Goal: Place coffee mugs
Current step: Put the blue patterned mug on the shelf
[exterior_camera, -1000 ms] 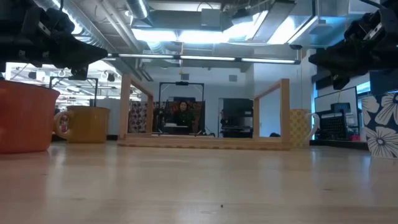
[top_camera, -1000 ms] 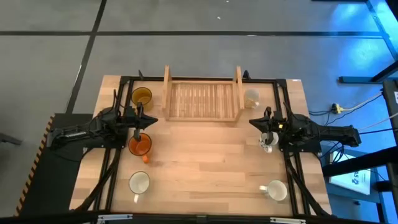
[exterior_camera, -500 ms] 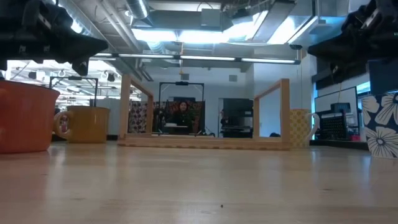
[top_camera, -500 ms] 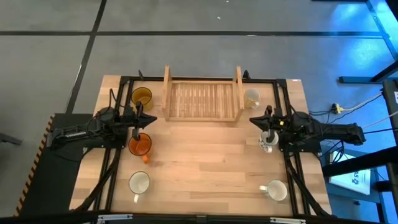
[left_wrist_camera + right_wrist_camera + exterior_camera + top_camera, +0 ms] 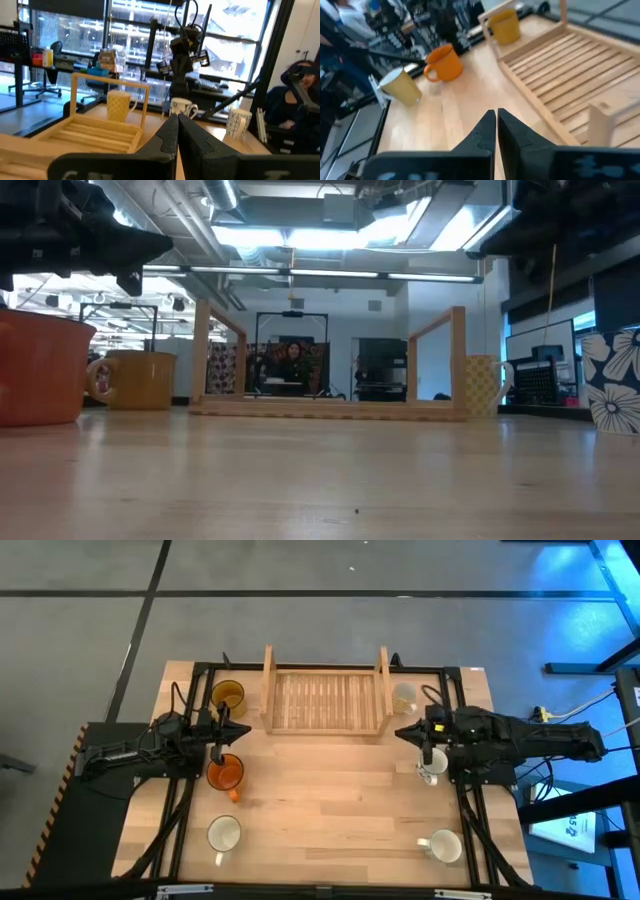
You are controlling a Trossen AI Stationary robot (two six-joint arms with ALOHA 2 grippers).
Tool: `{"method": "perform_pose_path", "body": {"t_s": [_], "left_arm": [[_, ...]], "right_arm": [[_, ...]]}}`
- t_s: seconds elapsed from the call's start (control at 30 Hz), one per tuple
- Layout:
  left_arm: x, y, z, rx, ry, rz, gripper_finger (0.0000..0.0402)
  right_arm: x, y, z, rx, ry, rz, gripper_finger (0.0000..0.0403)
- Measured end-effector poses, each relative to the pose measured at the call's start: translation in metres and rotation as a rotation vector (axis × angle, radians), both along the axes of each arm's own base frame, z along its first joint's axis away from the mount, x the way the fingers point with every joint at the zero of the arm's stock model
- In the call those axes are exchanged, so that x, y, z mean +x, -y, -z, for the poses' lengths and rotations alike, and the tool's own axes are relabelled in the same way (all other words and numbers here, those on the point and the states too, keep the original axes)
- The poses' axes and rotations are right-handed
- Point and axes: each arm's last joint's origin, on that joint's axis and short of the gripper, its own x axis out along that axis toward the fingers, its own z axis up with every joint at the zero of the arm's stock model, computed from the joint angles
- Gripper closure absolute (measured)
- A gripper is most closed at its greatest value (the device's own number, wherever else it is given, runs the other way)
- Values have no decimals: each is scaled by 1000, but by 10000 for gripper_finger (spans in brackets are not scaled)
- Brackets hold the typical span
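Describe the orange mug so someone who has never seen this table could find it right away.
Start at the slatted wooden tray at the table's far edge, then look to its left, where two coloured mugs stand. The orange mug is the one nearer the table's middle, just below the left gripper. It is bright orange; the amber-yellow mug is duller.

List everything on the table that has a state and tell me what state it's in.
Tray: empty, flat at the table's far edge.
Amber mug: upright, left of tray.
Orange mug: upright, on table.
Four other mugs, e.g.: upright, outside tray.
Left pincer: shut, empty, above orange mug.
Right pincer: shut, empty, above a white mug.
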Motion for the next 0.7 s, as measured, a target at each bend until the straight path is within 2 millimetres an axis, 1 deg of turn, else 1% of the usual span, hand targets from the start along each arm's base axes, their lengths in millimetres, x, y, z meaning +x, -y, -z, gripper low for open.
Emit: {"method": "perform_pose_path", "body": {"t_s": [0.1, 0.27, 0.4, 0.5, 0.6, 0.7], "left_arm": [[-1, 1, -5, -6, 57, 16, 398], [-3, 1, -11, -17, 123, 14, 398], [-4, 1, -14, -13, 149, 11, 398], [-4, 0, -15, -38, 170, -21, 398], [-5, -1, -15, -108, 181, -49, 398], [-5, -2, -15, -144, 185, -54, 398]], "right_arm": [[13, -1, -13, 60, -40, -21, 395], [37, -1, -27, 225, -2, 11, 395], [51, 1, -30, 295, -29, 76, 395], [60, -1, -30, 459, -60, 109, 391], [68, -8, -24, 541, -168, 101, 362], [73, -16, -21, 600, -290, 75, 315]]}}
